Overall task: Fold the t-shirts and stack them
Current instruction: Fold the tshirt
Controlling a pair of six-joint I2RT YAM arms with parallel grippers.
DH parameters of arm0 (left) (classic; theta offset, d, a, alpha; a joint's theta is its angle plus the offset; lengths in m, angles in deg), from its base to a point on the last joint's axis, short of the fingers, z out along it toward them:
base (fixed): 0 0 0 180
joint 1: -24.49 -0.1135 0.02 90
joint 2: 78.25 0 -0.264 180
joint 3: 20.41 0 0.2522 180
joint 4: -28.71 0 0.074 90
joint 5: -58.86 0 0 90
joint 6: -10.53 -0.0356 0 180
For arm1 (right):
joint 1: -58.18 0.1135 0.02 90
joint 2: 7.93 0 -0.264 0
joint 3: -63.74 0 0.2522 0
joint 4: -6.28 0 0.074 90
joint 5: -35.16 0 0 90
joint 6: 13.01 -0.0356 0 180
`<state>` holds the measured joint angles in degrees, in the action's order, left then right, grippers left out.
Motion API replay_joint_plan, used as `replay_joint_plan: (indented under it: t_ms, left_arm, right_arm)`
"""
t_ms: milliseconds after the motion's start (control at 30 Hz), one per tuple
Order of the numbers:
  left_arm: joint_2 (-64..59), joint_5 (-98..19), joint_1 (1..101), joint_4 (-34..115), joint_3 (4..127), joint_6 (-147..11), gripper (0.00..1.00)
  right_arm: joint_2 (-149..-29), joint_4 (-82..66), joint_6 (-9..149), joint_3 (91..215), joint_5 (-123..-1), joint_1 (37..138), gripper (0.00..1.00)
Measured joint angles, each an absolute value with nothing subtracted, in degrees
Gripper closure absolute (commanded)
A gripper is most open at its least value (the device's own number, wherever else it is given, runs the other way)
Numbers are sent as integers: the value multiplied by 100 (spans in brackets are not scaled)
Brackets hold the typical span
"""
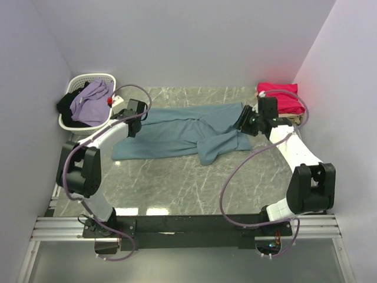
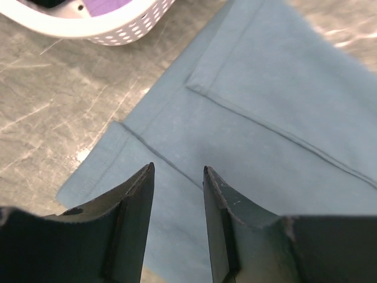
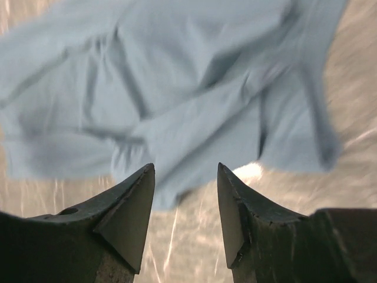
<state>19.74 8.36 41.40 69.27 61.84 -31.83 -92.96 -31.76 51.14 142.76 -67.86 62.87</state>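
Left gripper (image 2: pixel 177 172) jaws apart, empty, above left end of teal shirt (image 1: pixel 182 130); right gripper (image 3: pixel 185 169) same at right end. Shirt flat, centre, long axis left-right, spanning both arms. I reckon each arm takes its own end.

T-shirt (image 1: pixel 182 132) spread across the tabletop's (image 1: pixel 177 183) middle.
Behind its left end stands a basket (image 1: pixel 75 83) holding clothes (image 1: pixel 88 101); behind its right end, folded t-shirts (image 1: pixel 280 97) stacked.

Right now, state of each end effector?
Left end effector: open, holding nothing, over the teal t-shirt.
Right end effector: open, holding nothing.
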Motion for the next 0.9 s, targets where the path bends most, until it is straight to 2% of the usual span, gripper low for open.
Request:
replay_joint_plan:
  t_ms: [333,567,900]
  left_arm:
    - [938,102,4334,6556,5287,-3218,61]
    - [912,-51,4564,6543,5165,-3197,62]
    - [919,-51,4597,6543,5165,-3201,62]
  right_arm:
    - [-9132,-2970,4692,12942,-7286,7388,45]
    - [-9198,-2690,4421,12877,-7179,7880,45]
    - [-9578,-2655,4336,12881,-6895,8029,46]
